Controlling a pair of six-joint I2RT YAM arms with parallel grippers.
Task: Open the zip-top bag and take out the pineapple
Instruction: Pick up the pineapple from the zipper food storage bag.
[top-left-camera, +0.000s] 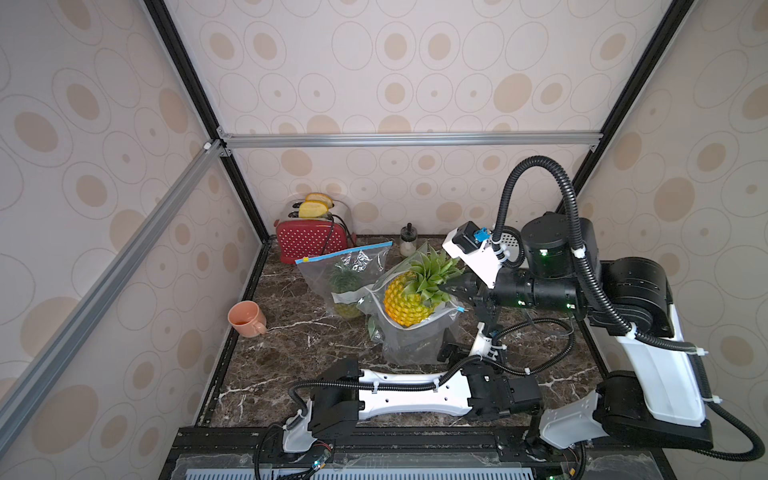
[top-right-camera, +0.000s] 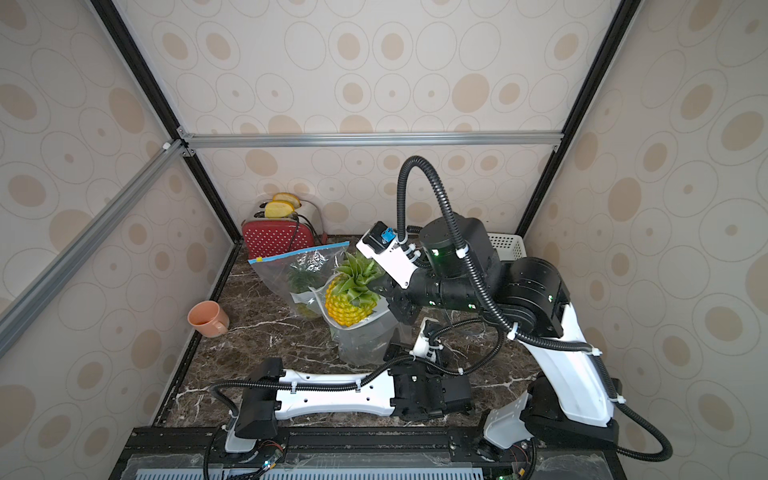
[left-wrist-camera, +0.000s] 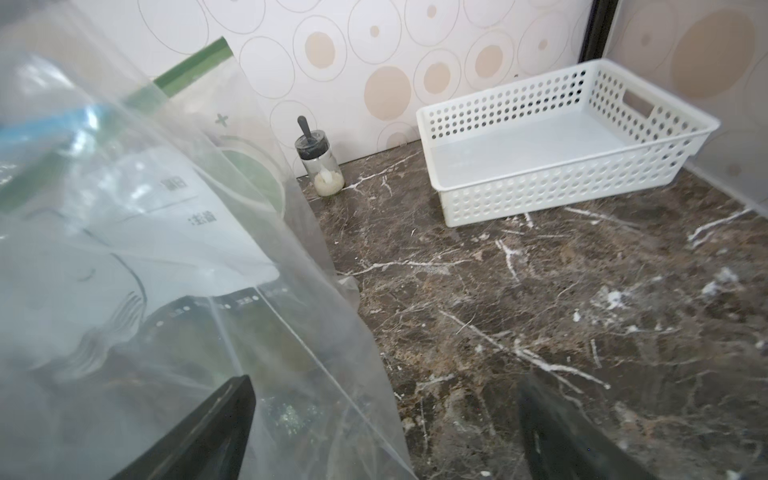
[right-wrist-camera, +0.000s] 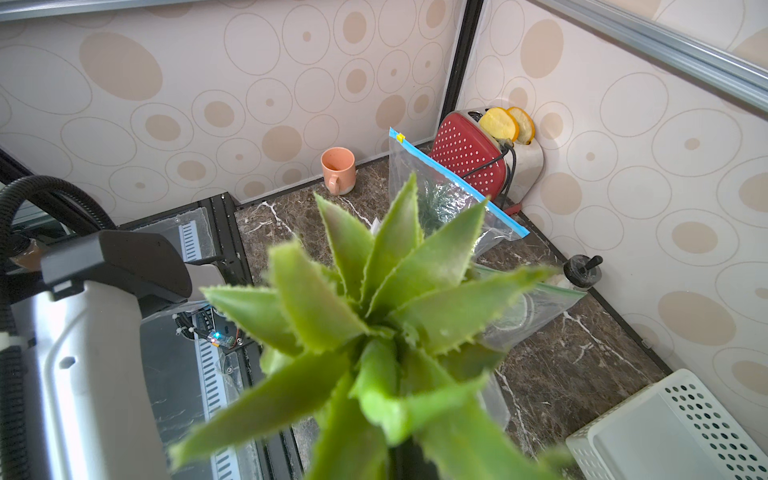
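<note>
**Fig.** Pineapple (top-left-camera: 405, 303) half out of zip-top bag (top-left-camera: 415, 340), fruit base inside the film at the mouth. R gripper (top-left-camera: 451, 289), at fruit's 3 o'clock, pinched shut on crown leaves. L gripper (left-wrist-camera: 386, 419) at bag's 4 o'clock, jaws wide apart, holding nothing. Risks: bag unanchored, likely to lift w/ fruit; leaf slip or tear; swing into second bag (top-left-camera: 345, 270) at 10 o'clock.

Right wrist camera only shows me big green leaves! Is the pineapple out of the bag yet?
Observer: Nearly. In a top view the pineapple sticks up out of the zip-top bag, only its bottom end inside the mouth.
Operator: Who's holding it?
Observer: The right gripper, shut on its leaves.
Operator: And the other one?
Observer: The left gripper is open, low down at the bag's side.
</note>
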